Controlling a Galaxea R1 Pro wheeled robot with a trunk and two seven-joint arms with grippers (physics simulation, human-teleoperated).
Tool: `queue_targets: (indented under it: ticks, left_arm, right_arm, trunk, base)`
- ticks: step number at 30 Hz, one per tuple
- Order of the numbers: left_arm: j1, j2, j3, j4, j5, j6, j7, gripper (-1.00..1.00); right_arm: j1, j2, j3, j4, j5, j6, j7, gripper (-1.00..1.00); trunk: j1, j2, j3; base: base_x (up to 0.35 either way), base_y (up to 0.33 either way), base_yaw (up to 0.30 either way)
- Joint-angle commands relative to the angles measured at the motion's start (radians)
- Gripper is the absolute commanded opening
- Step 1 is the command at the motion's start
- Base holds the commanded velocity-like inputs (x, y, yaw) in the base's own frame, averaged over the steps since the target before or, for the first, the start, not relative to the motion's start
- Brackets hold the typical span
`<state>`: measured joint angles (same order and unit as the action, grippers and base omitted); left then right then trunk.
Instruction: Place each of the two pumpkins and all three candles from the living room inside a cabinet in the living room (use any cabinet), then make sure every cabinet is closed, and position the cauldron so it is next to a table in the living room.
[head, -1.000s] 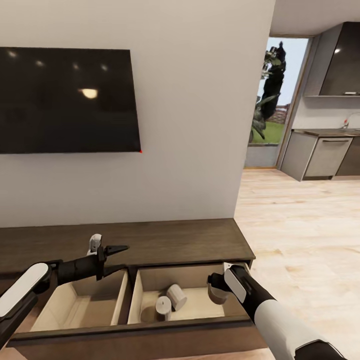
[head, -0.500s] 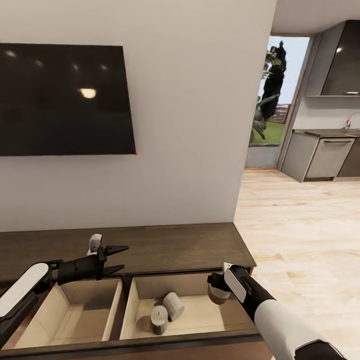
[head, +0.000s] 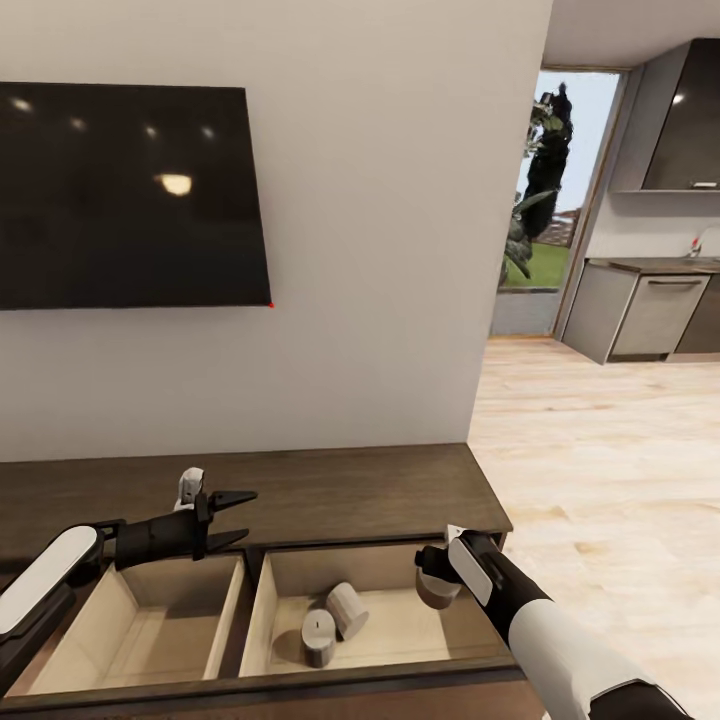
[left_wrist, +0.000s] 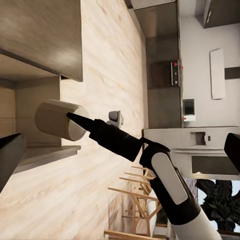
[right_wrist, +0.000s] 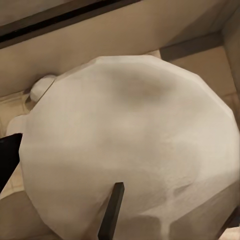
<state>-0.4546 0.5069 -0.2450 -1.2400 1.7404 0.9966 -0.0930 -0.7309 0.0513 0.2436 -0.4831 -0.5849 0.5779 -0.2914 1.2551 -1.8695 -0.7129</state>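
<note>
Where head view hides it, right hand (head: 432, 580) grips a candle (right_wrist: 130, 150)

A pale beige, faceted cylindrical candle (right_wrist: 130, 150) is seen end-on at very close range.

Its flat, many-sided end is turned toward the camera, with a thin dark wick (right_wrist: 111, 212) rising from near its edge. Behind it, the pale wood interior of a drawer (right_wrist: 125, 30) is seen under a dark brown strip. Part of a second pale candle (right_wrist: 40, 86) is glimpsed past the first one's edge. A black finger (right_wrist: 9, 157) lies beside the candle.
</note>
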Motion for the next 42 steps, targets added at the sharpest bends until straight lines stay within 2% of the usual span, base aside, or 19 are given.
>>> queue_targets:
  ticks: [1, 8, 12, 19, 26, 33, 42]
  left_arm:
    - [-0.001, 0.001, -0.002, 0.001, -0.007, 0.0, -0.01, 1.0]
    - [-0.001, 0.001, -0.002, 0.001, -0.007, 0.0, -0.01, 1.0]
    - [-0.001, 0.001, -0.002, 0.001, -0.007, 0.0, -0.01, 1.0]
    - [-0.001, 0.001, -0.002, -0.001, -0.006, 0.001, -0.01, 1.0]
    - [0.002, 0.001, -0.004, -0.048, -0.002, 0.003, -0.01, 1.0]
    - [0.035, 0.002, -0.003, -0.121, 0.036, 0.005, -0.011, 1.0]
    - [0.047, 0.002, -0.002, -0.145, 0.044, 0.005, -0.011, 1.0]
  right_arm:
    - [-0.001, -0.001, 0.006, -0.002, -0.01, 0.002, -0.009, -1.0]
    - [-0.001, -0.001, 0.008, -0.002, -0.01, 0.001, -0.008, -1.0]
    - [-0.001, -0.001, 0.027, -0.002, -0.01, 0.0, -0.008, -1.0]
    - [-0.001, -0.001, 0.032, -0.003, -0.011, 0.0, -0.007, -1.0]
    - [-0.001, -0.001, 0.035, -0.014, -0.012, 0.003, -0.005, -1.0]
    - [-0.001, -0.001, 0.036, -0.02, -0.012, 0.003, 0.003, -1.0]
    - [-0.002, -0.001, 0.051, -0.02, -0.012, 0.002, 0.005, -1.0]
  trunk:
    - [0.004, -0.008, -0.004]
    - [0.031, -0.057, -0.026]
    - [0.046, -0.085, -0.039]
    - [0.073, -0.134, -0.061]
    - [0.1, -0.183, -0.083]
    - [0.126, -0.232, -0.104]
    - [0.161, -0.295, -0.133]
  base:
    - [0.0, 0.0, 0.0]
    - [0.0, 0.0, 0.0]
    - [0.0, 0.0, 0.0]
    - [0.0, 0.0, 0.0]
    - [0.0, 0.0, 0.0]
    - [0.0, 0.0, 0.0]
    - [0.0, 0.0, 0.0]
